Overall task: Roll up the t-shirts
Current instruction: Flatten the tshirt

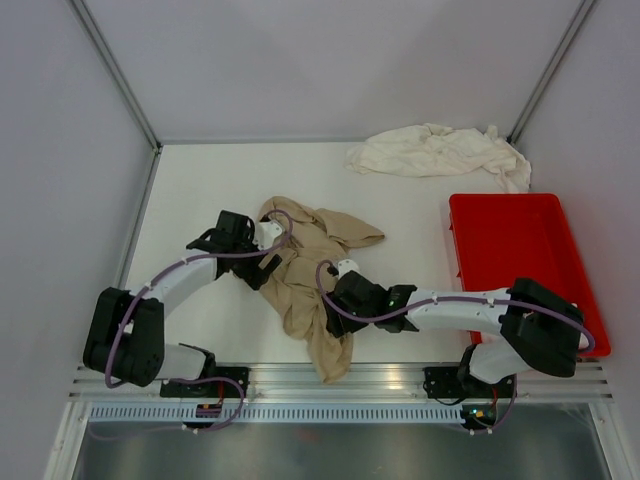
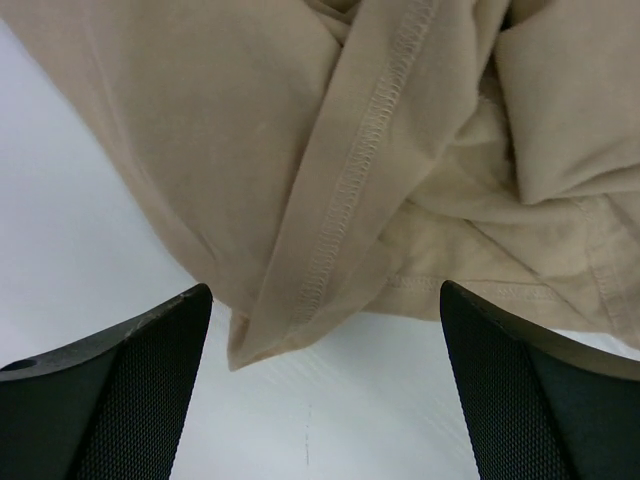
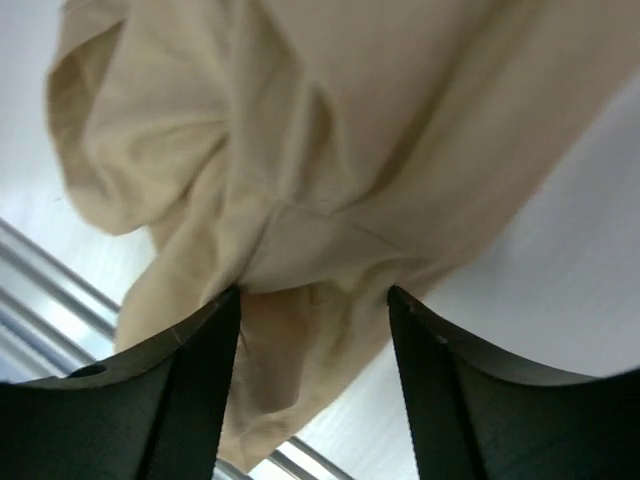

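Tan shirt: crumpled mid-table, its tail reaching the near rail.
Your left claw: spread wide, a hem fold lying loose between the jaws.
Your right claw: spread, cloth bunched between the jaws.
Around: cream shirts heaped far right; red tray just beside your right arm.

Open table lies far left; the tan t-shirt and red tray crowd the rest.

The left arm angled from the near-left corner of the tabletop toward its middle, the left gripper spread wide. The right arm lay low along the near edge, pointing left, the right gripper with its jaws parted.
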